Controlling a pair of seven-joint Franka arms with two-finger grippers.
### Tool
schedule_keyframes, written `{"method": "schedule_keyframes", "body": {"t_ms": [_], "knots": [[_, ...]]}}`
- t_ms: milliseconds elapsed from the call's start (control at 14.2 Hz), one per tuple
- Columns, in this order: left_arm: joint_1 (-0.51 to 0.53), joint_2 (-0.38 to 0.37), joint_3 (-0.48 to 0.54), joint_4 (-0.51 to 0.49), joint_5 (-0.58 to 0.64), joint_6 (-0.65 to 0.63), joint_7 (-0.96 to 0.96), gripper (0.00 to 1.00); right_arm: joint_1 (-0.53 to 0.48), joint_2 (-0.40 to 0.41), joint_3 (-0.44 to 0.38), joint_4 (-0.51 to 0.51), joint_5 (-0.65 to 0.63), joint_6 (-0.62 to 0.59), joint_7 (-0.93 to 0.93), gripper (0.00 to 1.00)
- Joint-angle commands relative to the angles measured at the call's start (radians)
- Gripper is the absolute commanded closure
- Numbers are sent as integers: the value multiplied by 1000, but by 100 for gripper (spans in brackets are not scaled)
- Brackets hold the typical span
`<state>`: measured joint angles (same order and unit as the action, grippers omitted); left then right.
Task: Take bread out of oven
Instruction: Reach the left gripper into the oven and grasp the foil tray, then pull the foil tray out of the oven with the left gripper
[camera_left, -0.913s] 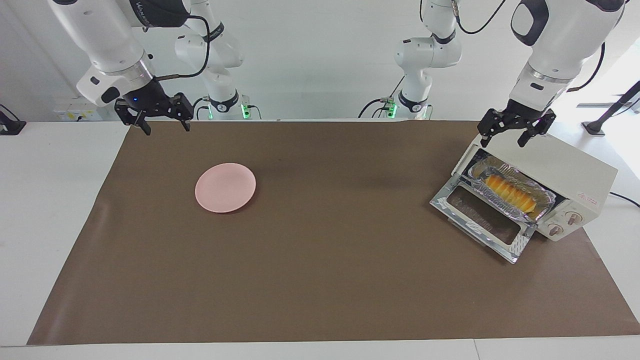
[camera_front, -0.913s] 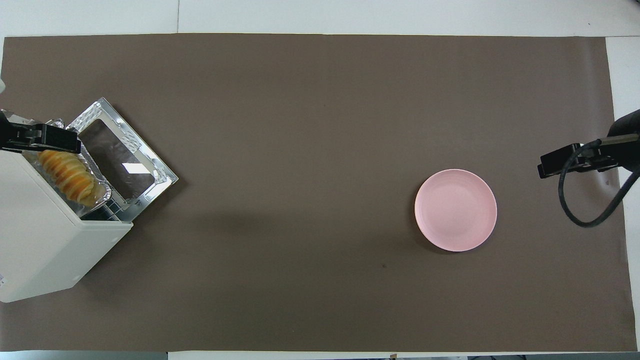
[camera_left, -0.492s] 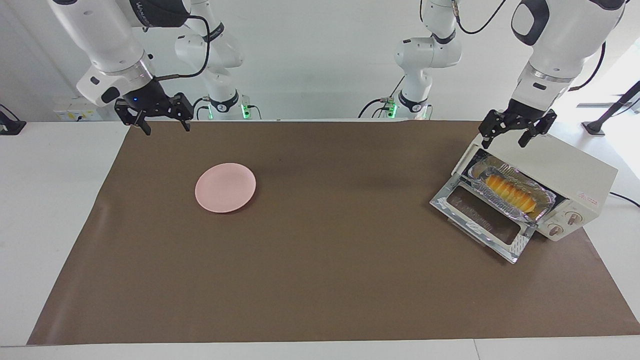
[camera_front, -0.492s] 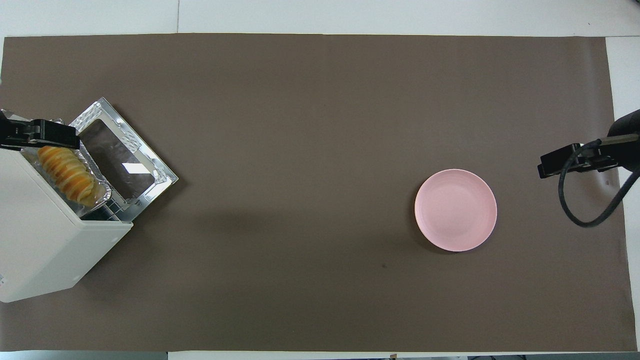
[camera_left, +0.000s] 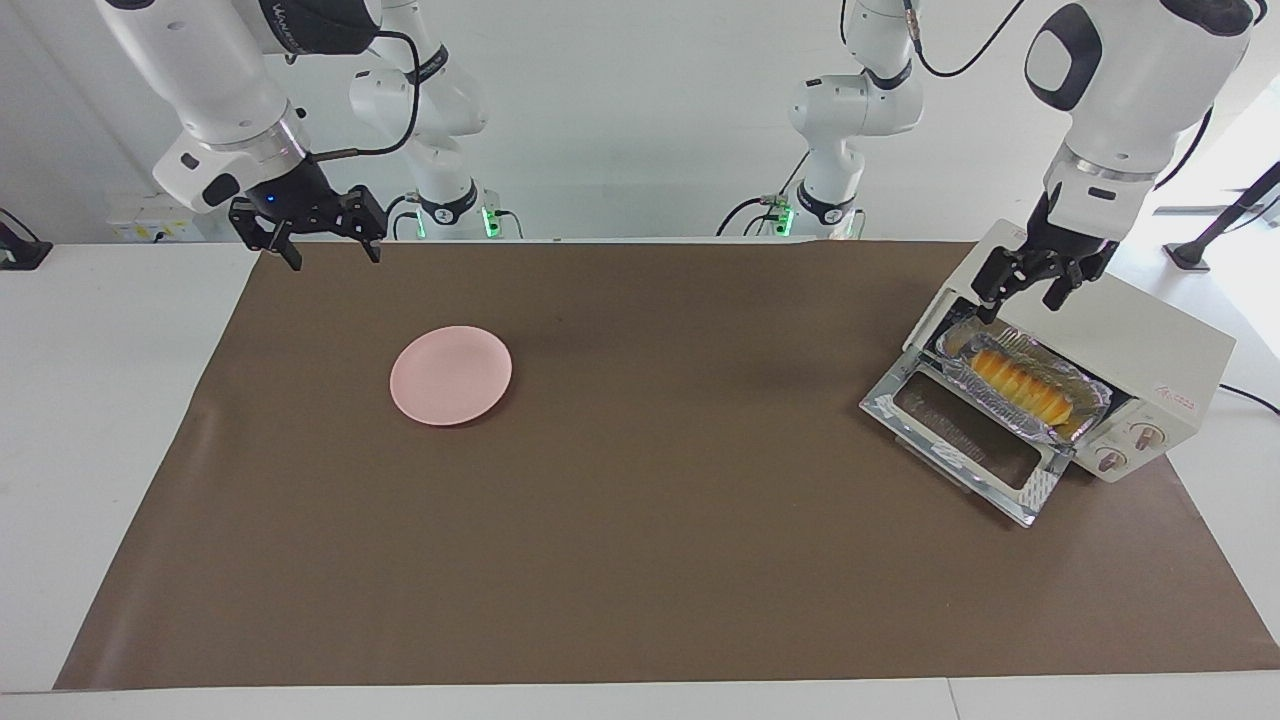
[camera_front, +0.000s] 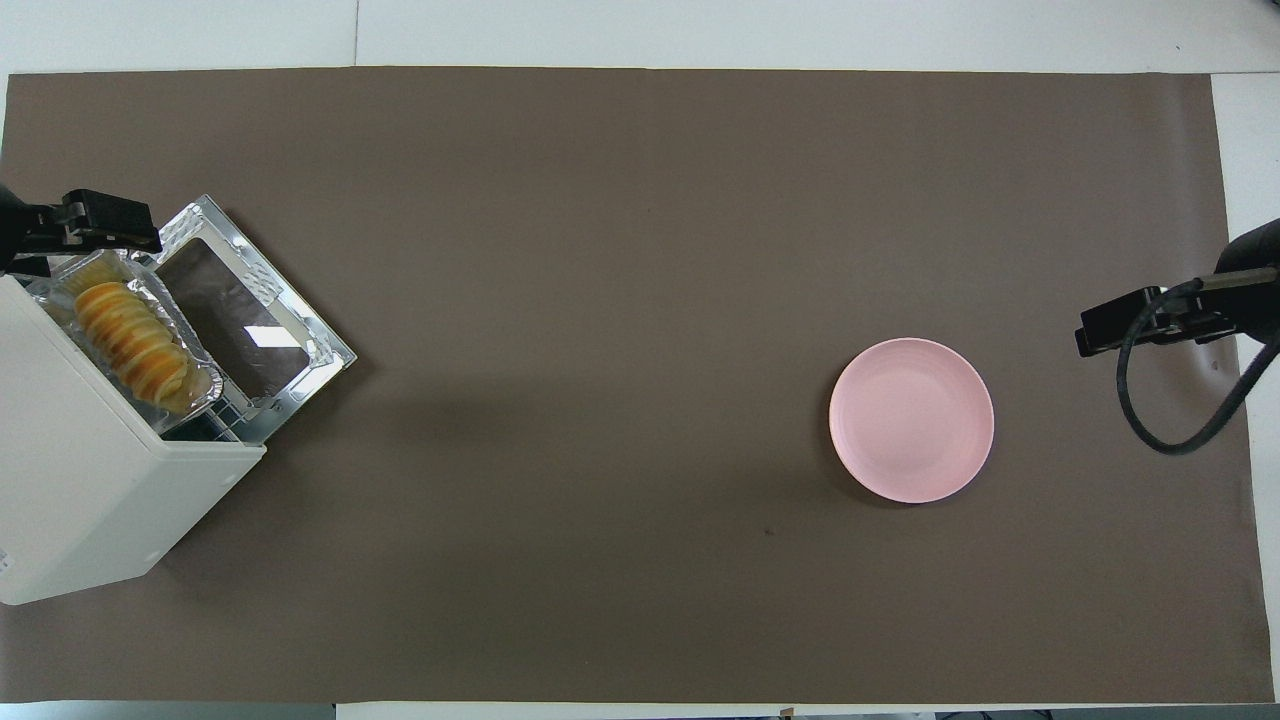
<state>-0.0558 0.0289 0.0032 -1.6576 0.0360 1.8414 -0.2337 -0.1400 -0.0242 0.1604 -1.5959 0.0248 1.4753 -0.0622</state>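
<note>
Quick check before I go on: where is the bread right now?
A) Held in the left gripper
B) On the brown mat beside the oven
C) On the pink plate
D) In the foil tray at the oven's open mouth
D: the bread lies in the foil tray at the mouth of the oven, whose door is dropped open; the open left gripper hangs empty over it.
</note>
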Motion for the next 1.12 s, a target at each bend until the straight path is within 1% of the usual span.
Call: {"method": "schedule_keyframes", "body": {"t_ms": [0, 70, 281, 421, 562, 913, 1054], "knots": [[25, 87, -2, -8, 45, 96, -128, 0, -10, -17, 4, -15, 12, -4, -11, 0], [27, 113, -2, -22, 67, 152, -175, 0, -10, -17, 4, -15, 12, -4, -11, 0], [27, 167, -2, -111, 76, 292, -266, 0, -10, -17, 4, -15, 12, -4, -11, 0], [39, 167, 0, -178, 78, 344, -274, 0, -10, -17, 4, -15, 12, -4, -11, 0], [62, 166, 0, -203, 79, 340, -283, 0, -10, -17, 4, -16, 12, -4, -11, 0], [83, 160, 9, -212, 113, 331, -283, 0, -10, -17, 4, -16, 12, -4, -11, 0], [88, 149, 8, -247, 113, 346, -289, 0, -10, -17, 4, -15, 12, -4, -11, 0]]}}
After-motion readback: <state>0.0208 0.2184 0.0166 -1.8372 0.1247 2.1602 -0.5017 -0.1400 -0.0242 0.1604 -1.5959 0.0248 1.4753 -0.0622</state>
